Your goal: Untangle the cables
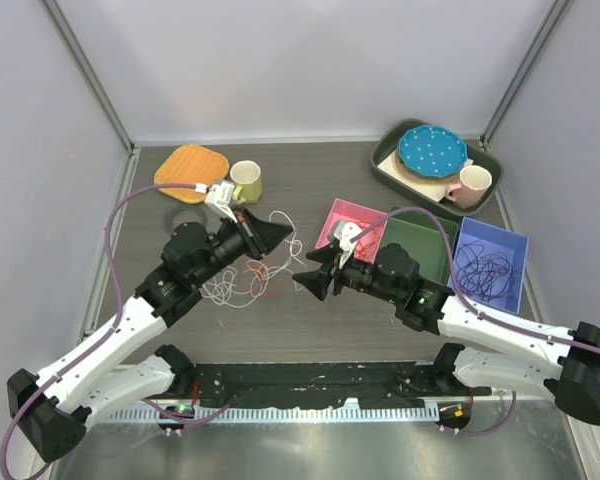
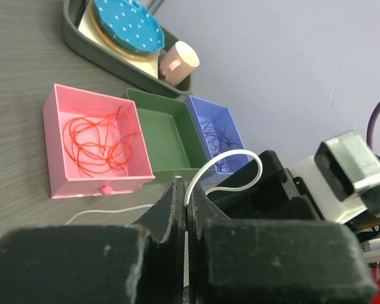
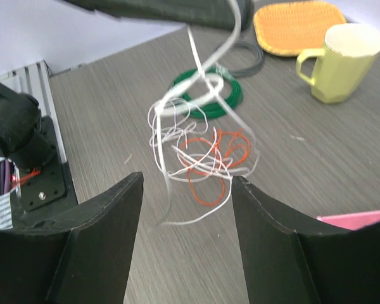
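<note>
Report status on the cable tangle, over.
Left gripper shut on white cable, strand raised. Right gripper open, facing the tangle: white and orange cables knotted together. Green ring close beside it.

Blurred white cable (image 3: 196, 57), raised strand

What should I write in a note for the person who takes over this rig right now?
Left end effector: shut on a white cable that runs up from the tangle.
Right end effector: open, facing the tangle, holding nothing.
Done: red cables lie in the pink box; dark ones in the blue box.
Left: the tangle's white and orange loops are not yet separated or sorted.
</note>
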Tool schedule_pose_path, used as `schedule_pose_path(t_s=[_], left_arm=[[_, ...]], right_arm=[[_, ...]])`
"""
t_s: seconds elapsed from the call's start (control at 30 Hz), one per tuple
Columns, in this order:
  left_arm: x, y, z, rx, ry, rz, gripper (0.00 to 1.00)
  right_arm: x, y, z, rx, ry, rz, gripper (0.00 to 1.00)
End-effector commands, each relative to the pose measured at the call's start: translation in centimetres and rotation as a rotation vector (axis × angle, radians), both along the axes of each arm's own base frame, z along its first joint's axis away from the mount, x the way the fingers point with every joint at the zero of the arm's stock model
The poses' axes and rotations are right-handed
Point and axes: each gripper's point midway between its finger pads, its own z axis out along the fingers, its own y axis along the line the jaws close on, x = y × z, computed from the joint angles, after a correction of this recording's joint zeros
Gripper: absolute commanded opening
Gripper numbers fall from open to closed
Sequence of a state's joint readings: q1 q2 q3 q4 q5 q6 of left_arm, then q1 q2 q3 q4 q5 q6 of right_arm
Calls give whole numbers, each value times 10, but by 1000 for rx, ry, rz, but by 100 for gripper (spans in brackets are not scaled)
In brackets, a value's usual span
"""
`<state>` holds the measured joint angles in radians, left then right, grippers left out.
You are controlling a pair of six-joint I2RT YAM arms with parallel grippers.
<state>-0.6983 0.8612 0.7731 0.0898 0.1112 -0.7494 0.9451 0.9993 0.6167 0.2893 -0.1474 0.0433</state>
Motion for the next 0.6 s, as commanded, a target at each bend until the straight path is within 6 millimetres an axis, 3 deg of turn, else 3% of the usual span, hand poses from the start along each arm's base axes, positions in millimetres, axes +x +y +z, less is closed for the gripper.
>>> schedule_pose_path(t_s=[0.0,0.17,0.3,0.47,0.57], left_arm=[[-9,-13,22,-63,-14,-84,0],[-26,-26,22,-80,-18,-211,0],[-39,-27,22,-98,-57,-270,0],[-52,-29,15,-77,-59,-338,0],[-62,-28,14,-84,-74,-380,0]], right_arm=[[8,11,42,146,-77,-19,63],[32,12,24,85,-76,-120,62],[36,17,16,48,-120,-119,61],[37,18,22,93,-164,-121,61],[49,12,24,105,-145,-201,61]])
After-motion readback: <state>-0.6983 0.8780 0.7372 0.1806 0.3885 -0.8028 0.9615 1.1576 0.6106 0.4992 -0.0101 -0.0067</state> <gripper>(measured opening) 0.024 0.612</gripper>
